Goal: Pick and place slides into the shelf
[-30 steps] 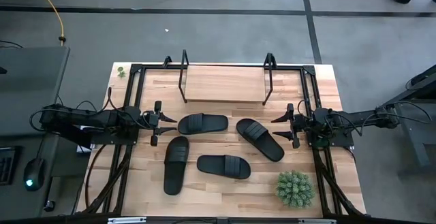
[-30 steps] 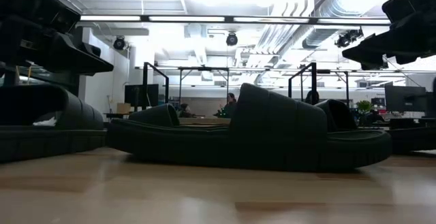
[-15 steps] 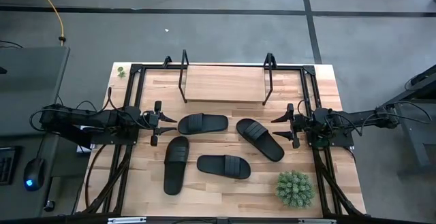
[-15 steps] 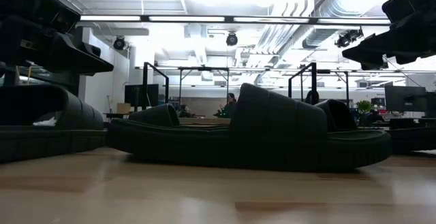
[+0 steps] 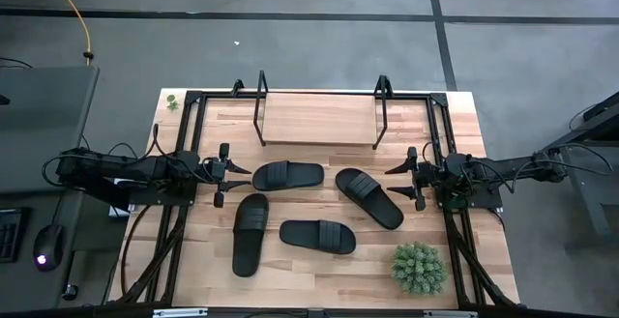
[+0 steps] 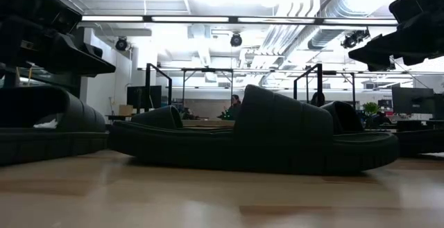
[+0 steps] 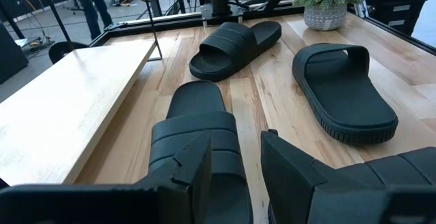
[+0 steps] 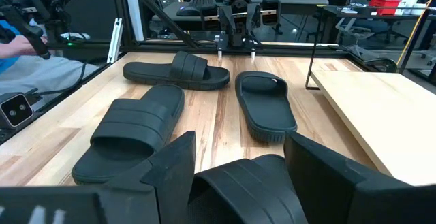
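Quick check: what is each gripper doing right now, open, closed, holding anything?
Left gripper: open, holding nothing, beside the slides.
Right gripper: partly open, holding nothing.

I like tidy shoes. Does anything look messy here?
Yes. All four slides lie scattered on the table, pointing different ways, none paired. The shelf board holds none. Both grippers hover open at the sides.
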